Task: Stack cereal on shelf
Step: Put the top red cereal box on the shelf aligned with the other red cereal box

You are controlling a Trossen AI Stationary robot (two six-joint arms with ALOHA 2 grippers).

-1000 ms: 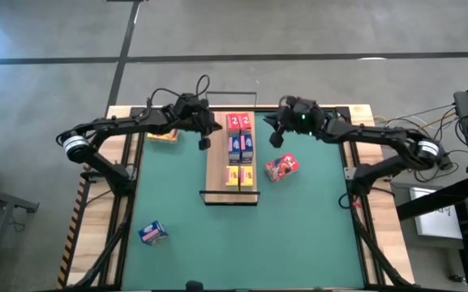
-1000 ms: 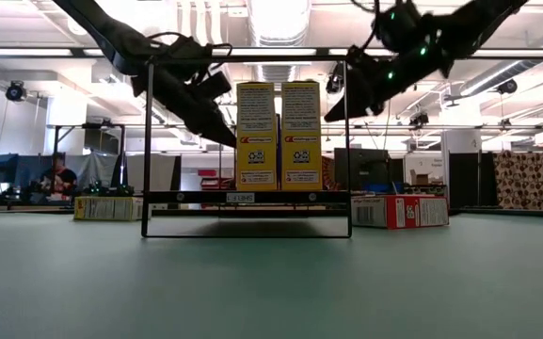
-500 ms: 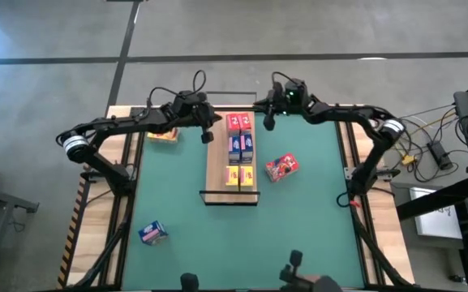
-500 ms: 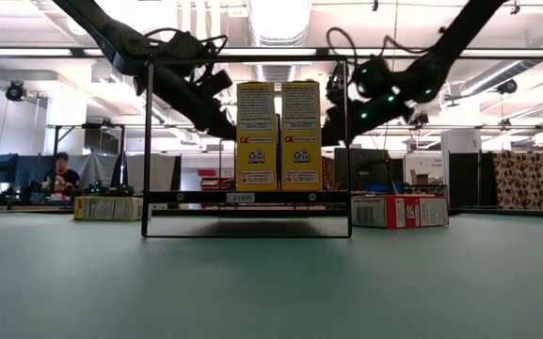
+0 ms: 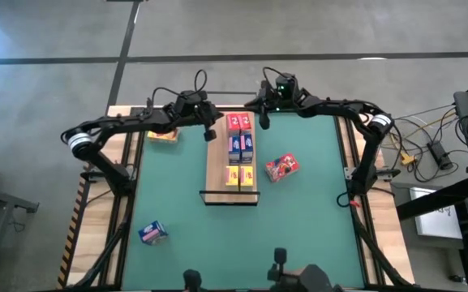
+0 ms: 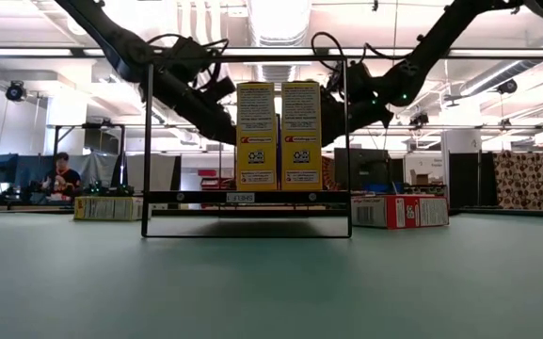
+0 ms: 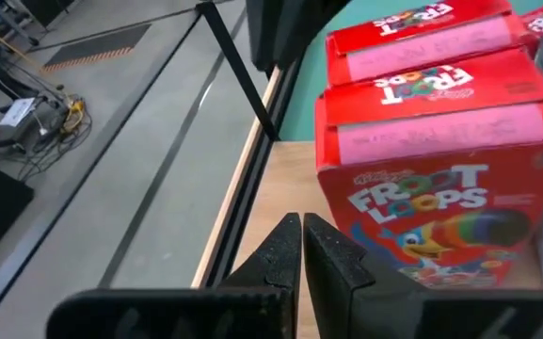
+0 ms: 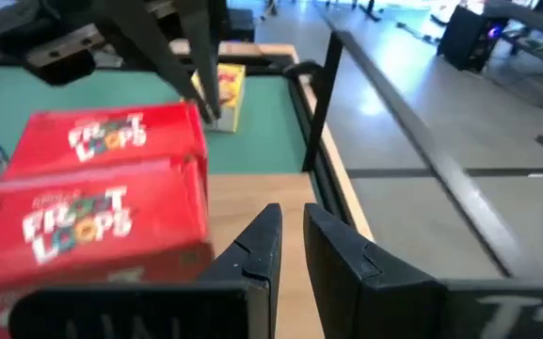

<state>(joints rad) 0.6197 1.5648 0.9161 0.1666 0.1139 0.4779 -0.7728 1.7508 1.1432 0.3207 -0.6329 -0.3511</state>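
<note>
The shelf (image 5: 217,158) is a light-wood board with a black wire frame. On it stand two red boxes (image 5: 240,122) at the far end, two blue boxes (image 5: 241,147) in the middle and two yellow boxes (image 5: 239,173) at the near end. My left gripper (image 5: 210,134) is shut and hovers just left of the red boxes (image 7: 422,160), over the board's edge. My right gripper (image 5: 263,120) stands just right of the red boxes (image 8: 111,188), its fingers a narrow gap apart and empty. I see neither gripper touch a box.
A red box (image 5: 281,167) lies flat on the green mat right of the shelf. A yellow box (image 5: 162,135) lies at the far left and a blue box (image 5: 152,233) at the near left. The mat between them is bare. A person (image 6: 61,174) is far off in the room.
My right gripper has swung toward the table's far edge and left, from over the mat near the lying red box to the right side of the red boxes on the shelf. My left gripper has edged toward the shelf's far end. The boxes have not moved.
</note>
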